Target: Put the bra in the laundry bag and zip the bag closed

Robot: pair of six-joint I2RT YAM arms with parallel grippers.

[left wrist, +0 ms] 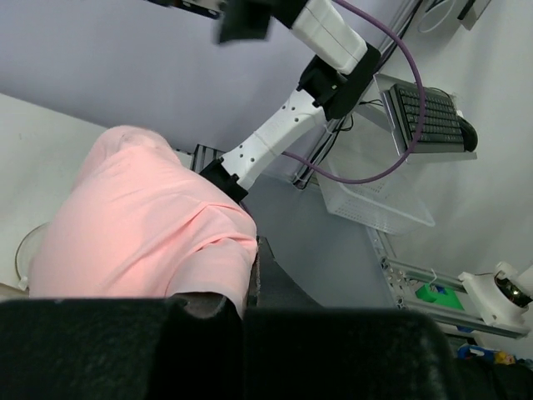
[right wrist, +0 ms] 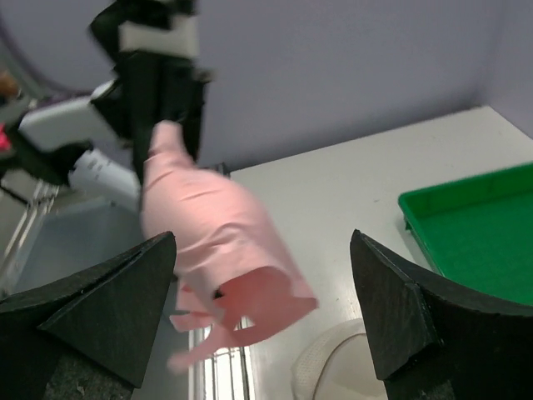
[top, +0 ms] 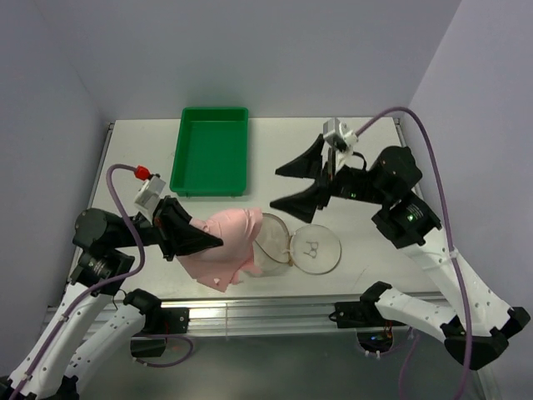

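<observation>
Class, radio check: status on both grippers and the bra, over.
Left gripper shut on bra, lifted. Right gripper open, empty. Laundry bag open, unzipped. Nothing blocking.

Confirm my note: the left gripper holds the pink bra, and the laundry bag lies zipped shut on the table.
Wrong in one point: the laundry bag lies open, its two round halves spread side by side, as the top external view shows. The left gripper does hold the pink bra.

The bra [top: 225, 250] is soft, matt pink cloth; the laundry bag [top: 312, 248] is fine, semi-translucent white mesh; the tray [top: 211, 150] near the tabletop's far edge is glossy green plastic; the tabletop [top: 275, 142] is smooth, matt white.
</observation>
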